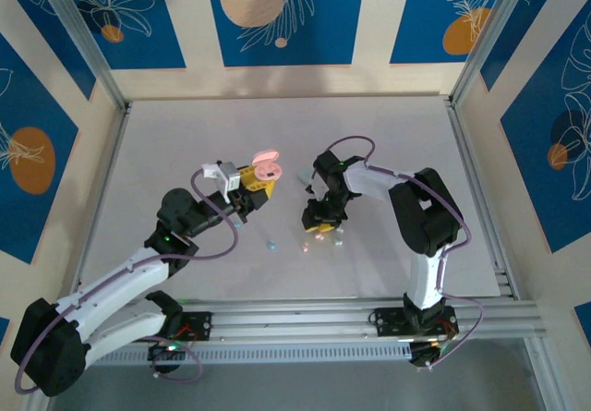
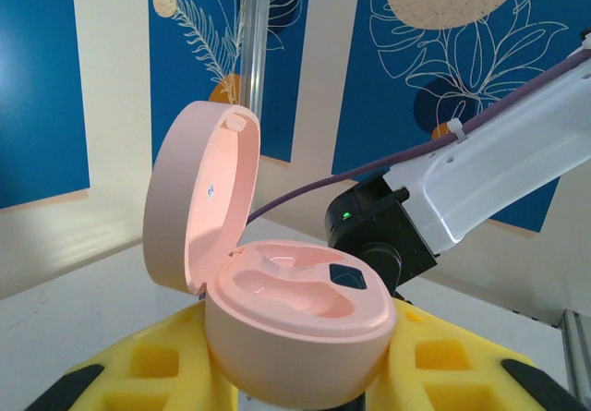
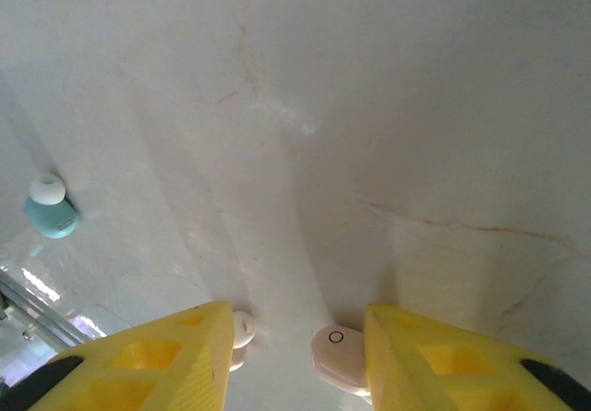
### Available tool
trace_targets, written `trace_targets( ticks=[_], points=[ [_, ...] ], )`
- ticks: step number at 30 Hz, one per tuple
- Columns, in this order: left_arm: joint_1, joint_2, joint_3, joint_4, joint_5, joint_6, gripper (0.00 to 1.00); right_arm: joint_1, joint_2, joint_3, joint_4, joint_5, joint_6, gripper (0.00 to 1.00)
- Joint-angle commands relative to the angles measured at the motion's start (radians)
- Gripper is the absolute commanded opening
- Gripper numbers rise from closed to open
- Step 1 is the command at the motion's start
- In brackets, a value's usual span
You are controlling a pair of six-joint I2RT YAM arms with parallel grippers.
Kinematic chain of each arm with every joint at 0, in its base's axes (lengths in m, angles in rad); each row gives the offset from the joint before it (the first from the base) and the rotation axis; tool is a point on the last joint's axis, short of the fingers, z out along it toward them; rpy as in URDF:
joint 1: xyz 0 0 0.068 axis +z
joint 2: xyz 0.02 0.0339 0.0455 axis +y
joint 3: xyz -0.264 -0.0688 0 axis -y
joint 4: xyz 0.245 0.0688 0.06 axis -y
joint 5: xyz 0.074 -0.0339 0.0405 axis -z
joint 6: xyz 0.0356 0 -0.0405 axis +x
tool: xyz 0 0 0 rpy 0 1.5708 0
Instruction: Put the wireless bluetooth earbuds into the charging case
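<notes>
**Clerk:** Entry one, the support?

**Keeper:** One table (image 1: 185, 143). The top is pale grey-white and matt, and the right wrist view shows faint brownish scuff lines on it. Metal rails (image 1: 305, 311) run along its near edge.

**Clerk:** Lying directly on it?

**Keeper:** One blue earbud (image 1: 271, 244) with a white tip, alone, left of centre and towards the near edge. One pink earbud (image 3: 337, 356), flat oval face up with a small ring mark. One pink-white earbud (image 3: 240, 329) near it, apart. Two mint-white earbuds (image 1: 338, 242), right of those, too small to detail.
</notes>
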Motion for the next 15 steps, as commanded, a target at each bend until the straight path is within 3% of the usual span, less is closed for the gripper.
trace_targets(
  ticks=[1,15],
  points=[
    [-0.002,-0.004,0.004,-0.002,-0.005,0.006,0.29,0.008,-0.020,-0.001,-0.042,-0.031,0.012,0.43],
    [-0.003,-0.001,0.012,-0.011,-0.001,0.007,0.29,-0.008,-0.028,-0.035,-0.018,-0.005,0.063,0.44]
  ],
)
